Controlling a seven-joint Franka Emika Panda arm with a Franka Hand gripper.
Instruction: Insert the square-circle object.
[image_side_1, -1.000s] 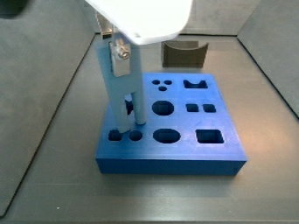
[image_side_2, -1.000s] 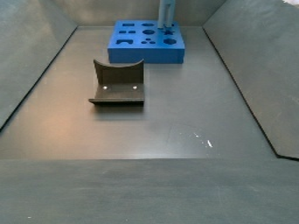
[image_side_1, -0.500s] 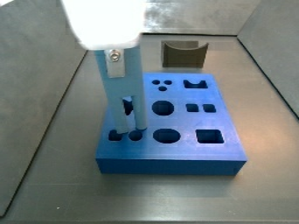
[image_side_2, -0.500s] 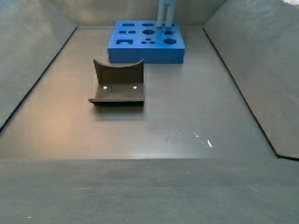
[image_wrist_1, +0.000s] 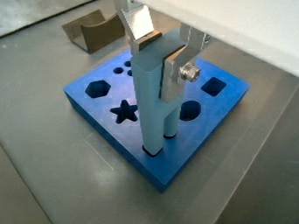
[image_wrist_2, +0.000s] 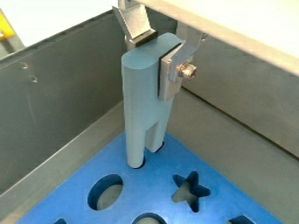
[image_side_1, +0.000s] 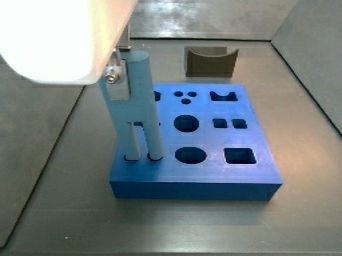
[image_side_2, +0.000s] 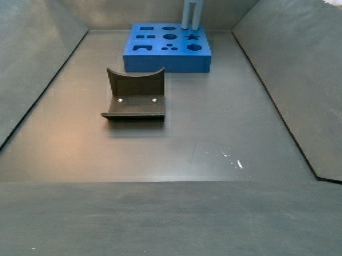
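The pale-blue square-circle object (image_side_1: 134, 110) stands upright on the flat dark-blue block (image_side_1: 221, 140), with its two leg ends in the holes at the block's front-left corner. It also shows in both wrist views (image_wrist_1: 156, 101) (image_wrist_2: 146, 105) and, tiny, in a side view (image_side_2: 195, 12). My gripper (image_side_1: 123, 68) is shut on its top. In both wrist views the gripper (image_wrist_1: 158, 59) (image_wrist_2: 156, 57) has one plate flat against the piece's near side and the other pad behind its far edge.
The dark brown curved holder (image_side_1: 207, 62) (image_side_2: 135, 95) stands on the grey floor apart from the block (image_side_2: 167, 65). The block's other holes, among them a star and a circle, are open (image_wrist_1: 216, 109) (image_wrist_2: 146, 179). Grey walls enclose the floor.
In the side view the gripper's white body has swung left and looms larger. The piece's top has shifted slightly left with it. The legs have moved onto the corner holes.
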